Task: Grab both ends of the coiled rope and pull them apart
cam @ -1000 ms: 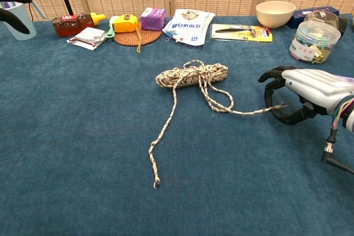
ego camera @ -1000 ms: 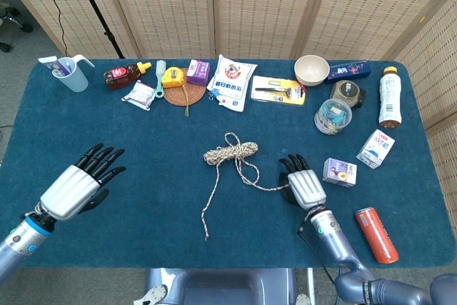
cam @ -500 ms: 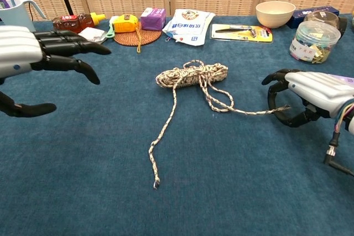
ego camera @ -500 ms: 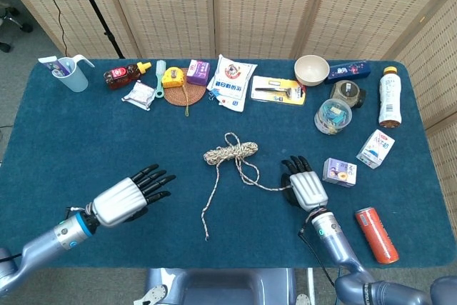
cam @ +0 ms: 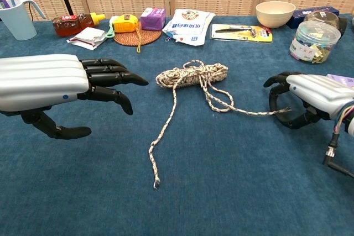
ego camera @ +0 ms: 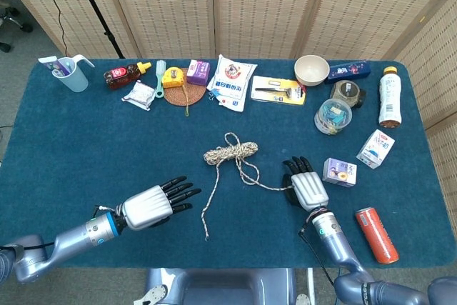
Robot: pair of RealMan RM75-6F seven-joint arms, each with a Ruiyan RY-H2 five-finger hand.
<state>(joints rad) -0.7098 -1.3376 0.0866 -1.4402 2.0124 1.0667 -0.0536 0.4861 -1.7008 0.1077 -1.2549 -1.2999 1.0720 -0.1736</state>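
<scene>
The speckled rope has its coil (ego camera: 230, 152) (cam: 191, 74) in the middle of the blue table (ego camera: 86, 141). One loose end (ego camera: 207, 236) (cam: 156, 183) trails toward the front edge. The other strand runs right into my right hand (ego camera: 307, 187) (cam: 312, 95), whose fingers curl around that end (cam: 279, 110). My left hand (ego camera: 151, 206) (cam: 55, 84) hovers open, fingers spread, just left of the trailing strand and clear of it.
Along the far edge stand a cup (ego camera: 71, 74), bottle, tape measure, packets and a bowl (ego camera: 311, 69). On the right are a clear jar (ego camera: 333, 116), small cartons (ego camera: 340, 172), a white bottle (ego camera: 389, 96) and a red can (ego camera: 375, 234) near my right hand.
My left hand has swept in from the far left toward the rope's trailing strand. My right hand has shifted slightly, staying on the other end.
</scene>
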